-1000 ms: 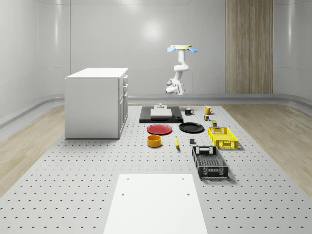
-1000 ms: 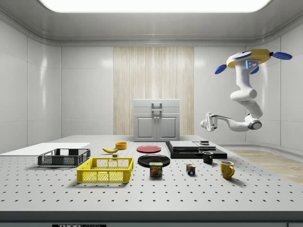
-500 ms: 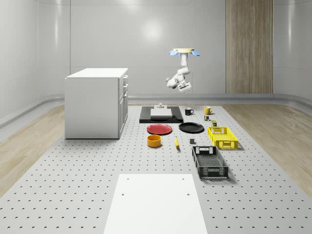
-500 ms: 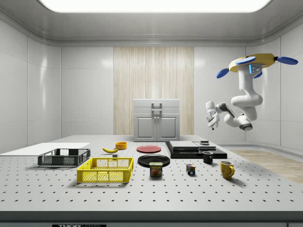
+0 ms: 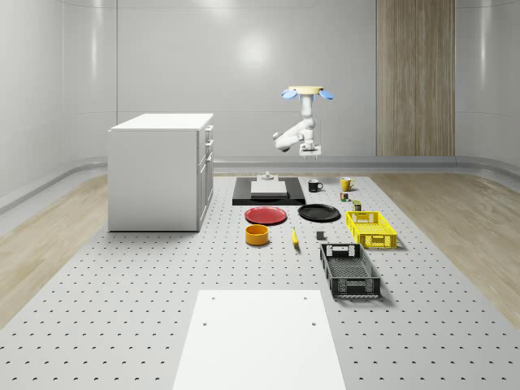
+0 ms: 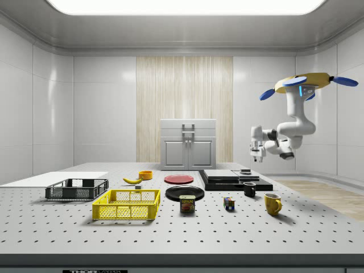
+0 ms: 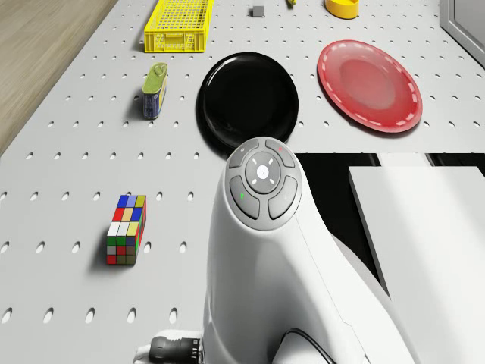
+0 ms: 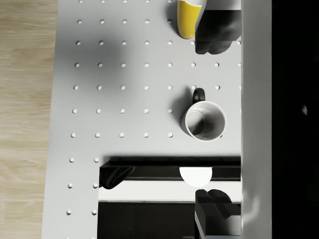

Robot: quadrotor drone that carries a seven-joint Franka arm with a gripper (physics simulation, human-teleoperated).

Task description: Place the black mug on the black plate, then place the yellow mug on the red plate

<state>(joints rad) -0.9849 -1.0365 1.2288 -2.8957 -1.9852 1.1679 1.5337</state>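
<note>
Wrist view: black mug (image 8: 204, 121) upright on table (image 8: 124, 74), handle at 12 o'clock, gripper (image 8: 215, 113) spread wide above it. Drone (image 6: 307, 85) hovers overhead. Advice: descend centred, fingers astride one wall.

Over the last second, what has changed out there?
The arm swung the end effector from pointing sideways to pointing down, above the black mug; the drone hovers, drifted slightly toward the side view's right. Nothing grasped. Black mug, yellow mug and both plates unmoved.
</note>
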